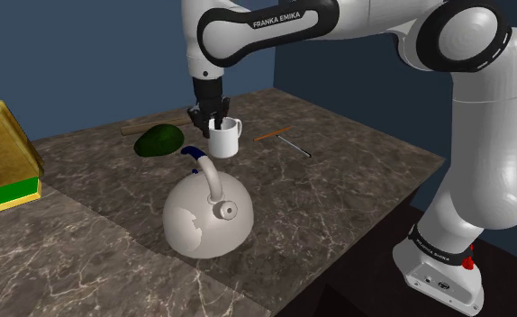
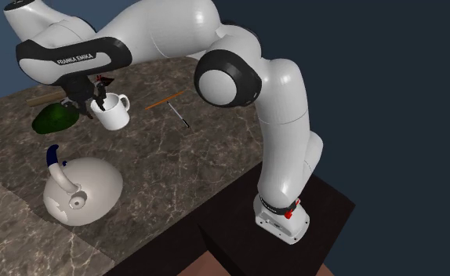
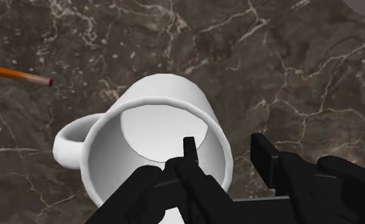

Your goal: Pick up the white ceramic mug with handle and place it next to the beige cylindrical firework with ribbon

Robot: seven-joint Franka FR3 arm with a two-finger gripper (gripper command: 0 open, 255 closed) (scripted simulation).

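The white mug [image 1: 225, 142] with a handle stands on the dark marble counter [image 1: 356, 180], near its far side. My black gripper [image 1: 213, 122] comes down onto its rim from above. In the wrist view one finger [image 3: 189, 156] is inside the mug [image 3: 162, 95] and the other is outside, with the mug wall between them; they stand apart, open, and do not clasp it. A thin beige-brown rod [image 1: 140, 127] lies behind a green avocado-like thing [image 1: 159, 140], to the shoulder view's left of the mug [image 2: 117, 116] and gripper [image 2: 98, 100] [image 3: 227, 153].
A big white kettle [image 1: 207, 216] with a blue-tipped handle lies in front of the mug. An orange pencil [image 1: 273, 135] and a thin grey rod [image 1: 294, 147] lie to the shoulder view's right of the mug. A yellow and green box [image 1: 4, 158] sits at the left edge.
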